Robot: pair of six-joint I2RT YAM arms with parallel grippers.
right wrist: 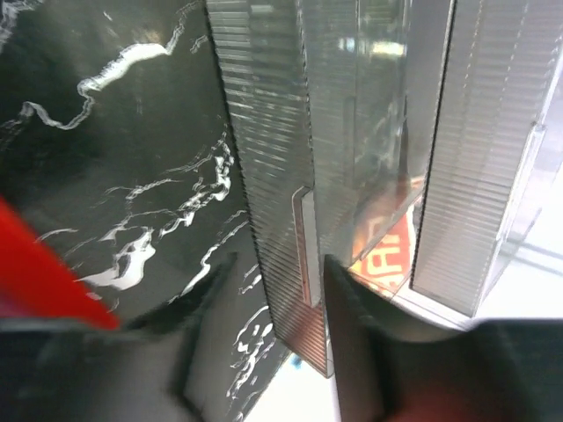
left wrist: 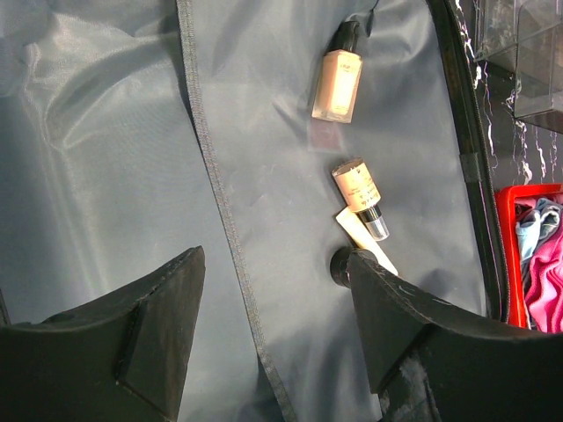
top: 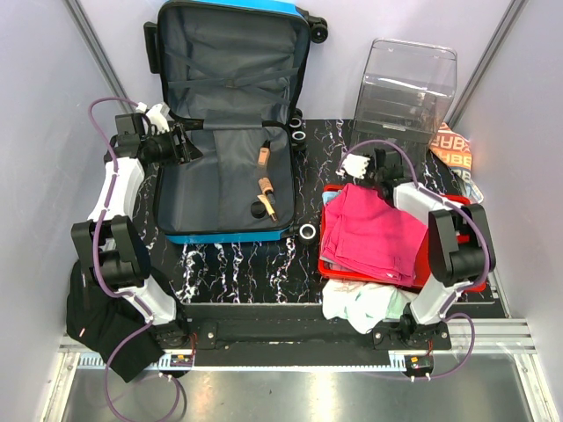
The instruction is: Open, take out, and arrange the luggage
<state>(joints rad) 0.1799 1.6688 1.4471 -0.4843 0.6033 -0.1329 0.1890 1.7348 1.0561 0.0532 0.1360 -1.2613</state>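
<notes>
The luggage [top: 224,236] is a big blue suitcase w/ dark grey cloth inside. It's open: bottom half lies flat on the left, lid stands up at the back. Black & white wheels on its right side.

The luggage [top: 230,236] has a smooth, glossy blue plastic shell. Its lining [left wrist: 106,158] is dark grey woven cloth with a faint sheen. The tabletop [top: 255,268] looks like polished black stone with white veins. The drawer box [top: 409,83] is clear plastic, finely ribbed on its walls. The tray [top: 332,188] is shiny red plastic, and the pink cloth [top: 374,233] in it is soft and matt. The beige bottle [left wrist: 337,83] is glossy; glass or plastic, I cannot tell. The jaws of the left gripper [left wrist: 274,259] are matt black and slightly scuffed.
</notes>
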